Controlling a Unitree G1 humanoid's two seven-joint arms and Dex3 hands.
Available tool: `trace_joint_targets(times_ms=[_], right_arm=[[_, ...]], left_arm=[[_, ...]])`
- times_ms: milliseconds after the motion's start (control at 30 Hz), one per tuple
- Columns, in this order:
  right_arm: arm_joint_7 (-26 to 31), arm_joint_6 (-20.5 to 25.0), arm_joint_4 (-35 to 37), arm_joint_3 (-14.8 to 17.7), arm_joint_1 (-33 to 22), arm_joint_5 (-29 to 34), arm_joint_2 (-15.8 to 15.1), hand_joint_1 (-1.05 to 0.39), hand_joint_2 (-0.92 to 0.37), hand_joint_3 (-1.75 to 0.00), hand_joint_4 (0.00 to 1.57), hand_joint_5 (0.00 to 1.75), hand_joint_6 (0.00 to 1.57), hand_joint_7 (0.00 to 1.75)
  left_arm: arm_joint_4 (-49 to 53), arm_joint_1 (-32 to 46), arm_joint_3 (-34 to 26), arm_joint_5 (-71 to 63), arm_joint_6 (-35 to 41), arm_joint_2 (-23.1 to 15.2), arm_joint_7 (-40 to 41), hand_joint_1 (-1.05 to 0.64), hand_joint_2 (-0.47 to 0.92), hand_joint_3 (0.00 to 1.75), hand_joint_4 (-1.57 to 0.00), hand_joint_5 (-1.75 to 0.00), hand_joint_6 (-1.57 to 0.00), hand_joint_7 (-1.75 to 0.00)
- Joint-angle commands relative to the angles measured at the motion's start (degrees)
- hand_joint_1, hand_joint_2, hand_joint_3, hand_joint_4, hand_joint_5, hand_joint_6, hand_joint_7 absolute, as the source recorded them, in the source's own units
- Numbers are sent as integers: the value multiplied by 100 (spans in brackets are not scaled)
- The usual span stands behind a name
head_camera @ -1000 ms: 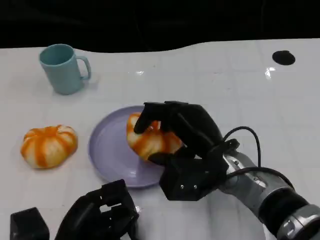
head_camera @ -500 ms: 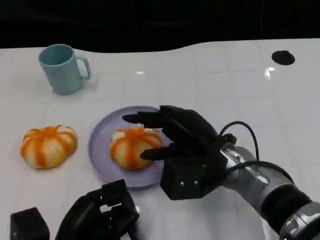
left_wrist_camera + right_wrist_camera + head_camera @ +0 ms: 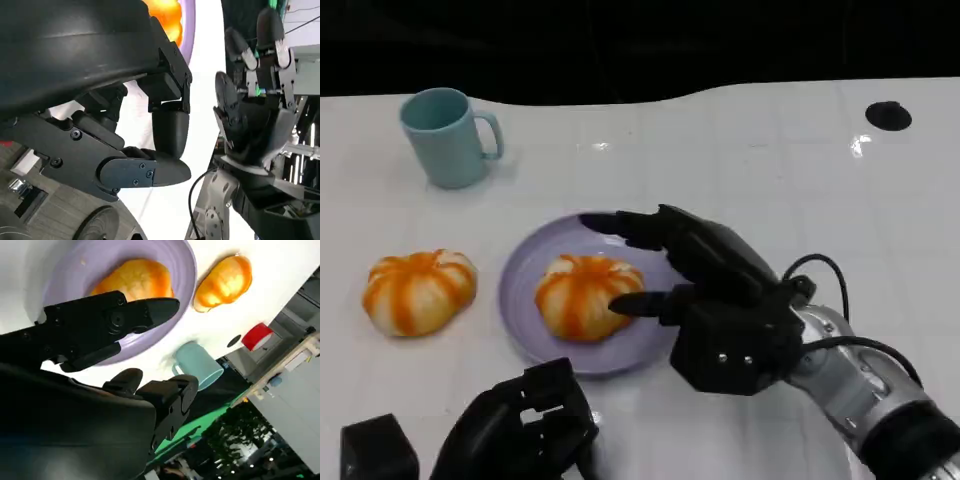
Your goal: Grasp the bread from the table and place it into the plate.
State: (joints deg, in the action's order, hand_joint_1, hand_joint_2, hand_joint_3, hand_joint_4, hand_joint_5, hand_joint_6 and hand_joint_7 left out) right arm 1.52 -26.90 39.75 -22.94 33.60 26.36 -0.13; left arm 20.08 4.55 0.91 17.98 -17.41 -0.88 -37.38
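The bread [image 3: 586,296] now sits in the plate [image 3: 525,262], so the right hand [image 3: 705,285] has let go, its fingers spread wide beside it with nothing in them. A second ago that hand was wrapped around the bread over the plate; now it has pulled back a little. The left hand [image 3: 525,430] hovers low over the table [image 3: 760,160], fingers curled in and holding nothing.

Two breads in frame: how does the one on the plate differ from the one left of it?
The bread on the plate lies inside the purple plate; the bread on the table sits on the bare white table, apart from the plate. The right hand hovers open beside the plated one; nothing is near the other. Both are round, orange with pale stripes, similar in size.
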Motion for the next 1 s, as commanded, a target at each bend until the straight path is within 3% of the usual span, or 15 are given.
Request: trace_joint_targets(times_ms=[33,333,767,1000], right_arm=[[-253,214,-476,180,-311,-279,-155,-48,-92,-17,21,75,46,5],[-387,216,-1306,512,-1065,-610,-409,-47,-92,-13,32,81,56,9],[-782,501,-2473,1050,-2188,-1141,-887,-49,-92,-14,35,85,63,11],[-790,467,-2784,1297,-2708,-1159,-1156,-43,-92,-14,42,79,68,10]], left_arm=[[-8,35,-34,-7,28,-70,7,-60,72,56,-78,-175,-74,-145],[21,24,-28,-23,-2,-57,12,-59,73,56,-78,-175,-74,-144],[-35,18,8,-67,67,-42,96,-58,72,57,-78,-175,-74,-144],[-39,11,17,-62,86,-35,101,-58,72,58,-78,-175,-74,-144]])
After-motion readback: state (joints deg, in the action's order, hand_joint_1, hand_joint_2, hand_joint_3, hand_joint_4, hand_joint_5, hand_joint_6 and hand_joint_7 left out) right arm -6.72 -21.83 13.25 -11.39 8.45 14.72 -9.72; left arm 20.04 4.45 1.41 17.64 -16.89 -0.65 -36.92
